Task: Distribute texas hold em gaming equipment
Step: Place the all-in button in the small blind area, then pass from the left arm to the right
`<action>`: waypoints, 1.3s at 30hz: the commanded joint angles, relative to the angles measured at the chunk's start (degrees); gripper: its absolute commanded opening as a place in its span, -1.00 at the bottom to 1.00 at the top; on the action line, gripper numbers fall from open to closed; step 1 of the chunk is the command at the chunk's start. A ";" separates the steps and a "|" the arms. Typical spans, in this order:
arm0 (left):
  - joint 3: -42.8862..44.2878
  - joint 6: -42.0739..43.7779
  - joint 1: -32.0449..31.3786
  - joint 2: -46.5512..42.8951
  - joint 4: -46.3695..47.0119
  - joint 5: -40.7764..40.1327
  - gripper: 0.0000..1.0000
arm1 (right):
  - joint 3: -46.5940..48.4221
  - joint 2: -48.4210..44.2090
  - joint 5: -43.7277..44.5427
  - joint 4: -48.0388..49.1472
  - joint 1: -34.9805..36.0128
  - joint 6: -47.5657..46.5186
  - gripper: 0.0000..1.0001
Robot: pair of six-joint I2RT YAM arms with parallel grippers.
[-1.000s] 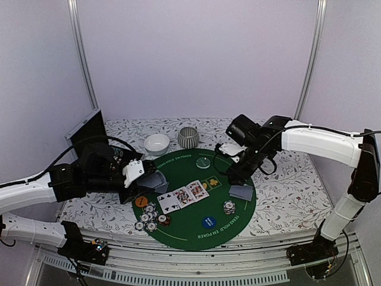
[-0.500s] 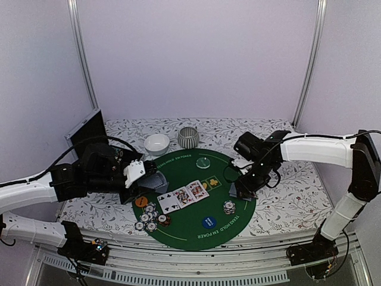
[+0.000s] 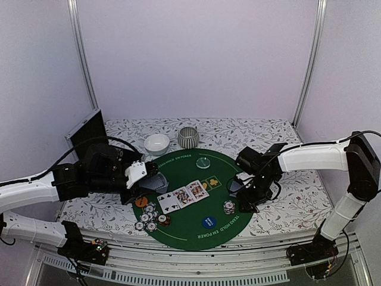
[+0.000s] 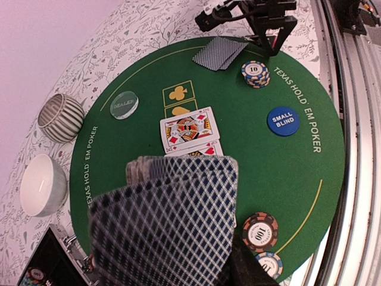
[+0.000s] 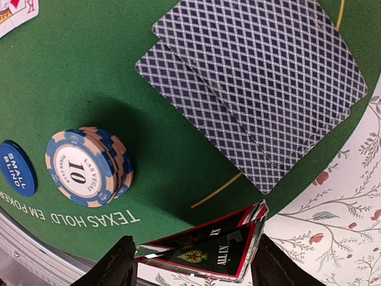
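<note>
Red-and-black, the small "ALL IN" triangle sits clamped between the fingers of the right end effector, tilted, right over the rim of the green mat at about 3 o'clock, where felt meets the flowered surface. Two face-down cards lie overlapped just beside it toward 12 o'clock, and the striped "10" chip stack stands near at 4 o'clock, with the blue small-blind disc further round at 5. The left end effector is closed on the deck of grey-blue-backed cards, held above the mat's 9 o'clock side. The step in hand looks like setting the triangle down at this player's seat. To do it well, I would level the piece first, lower it onto the bare felt between the card pair and the chips, and part the jaws only once it rests flat. Coming straight down should avoid nudging the cards or tipping the stack; whether the triangle already touches the felt cannot be told
</note>
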 commanded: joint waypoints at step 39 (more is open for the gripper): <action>0.48 0.12 0.15 0.88 1.10 3.09 -0.25 | 22.06 11.25 -25.47 50.51 12.88 -7.24 0.98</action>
